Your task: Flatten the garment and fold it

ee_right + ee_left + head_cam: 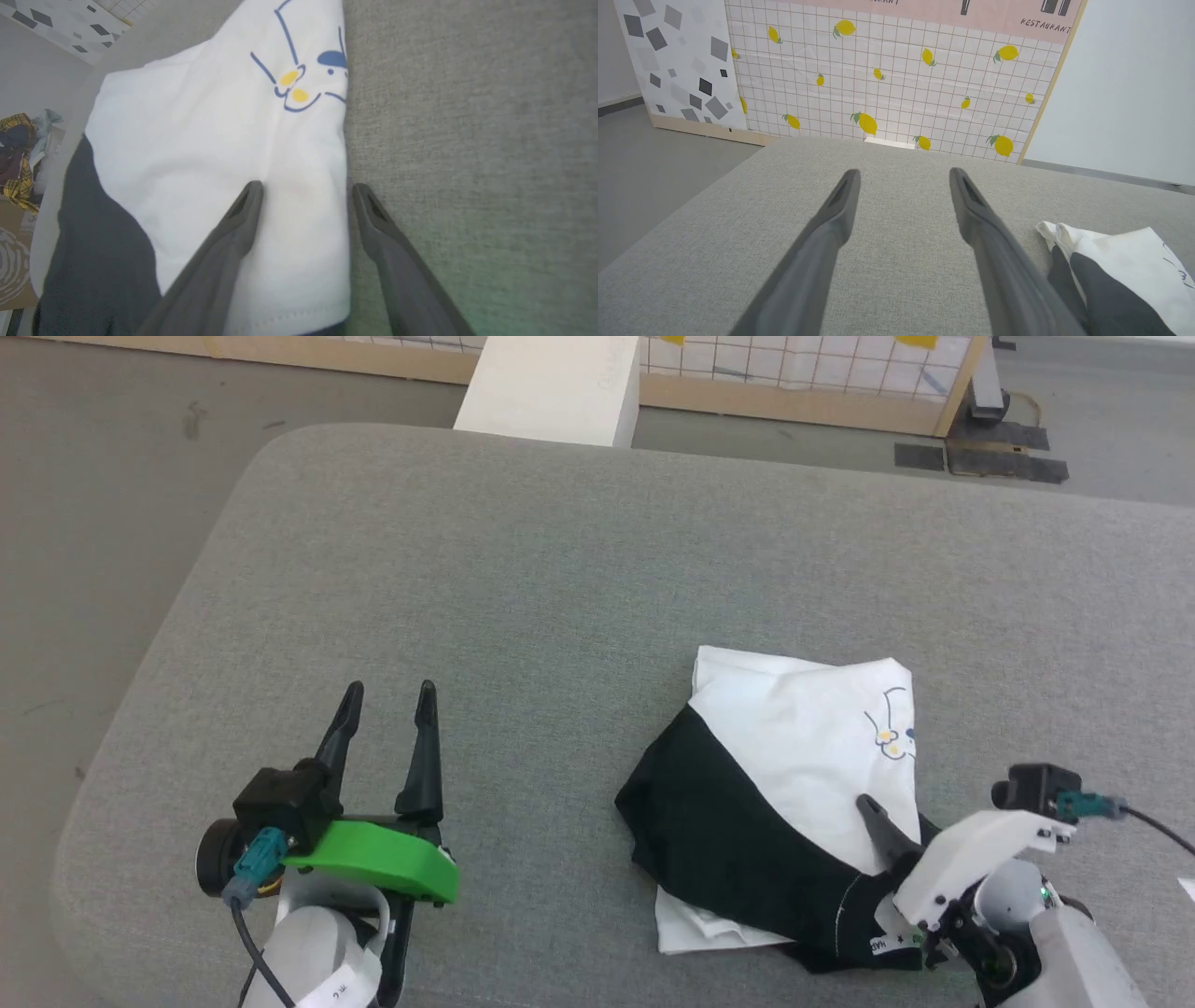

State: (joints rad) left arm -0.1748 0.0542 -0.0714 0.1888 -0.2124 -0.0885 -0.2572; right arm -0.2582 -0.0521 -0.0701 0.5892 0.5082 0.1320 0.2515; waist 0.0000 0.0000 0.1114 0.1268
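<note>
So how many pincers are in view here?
2. The left pincer is at the head view's lower left, open over the table; the right pincer is at its lower right, open astride the shirt's edge.

"RESTAURANT" on pink wall panel (999, 14)

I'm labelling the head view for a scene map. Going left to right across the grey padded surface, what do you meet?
left gripper, jaws apart → garment → right gripper, at the garment's right end.
</note>
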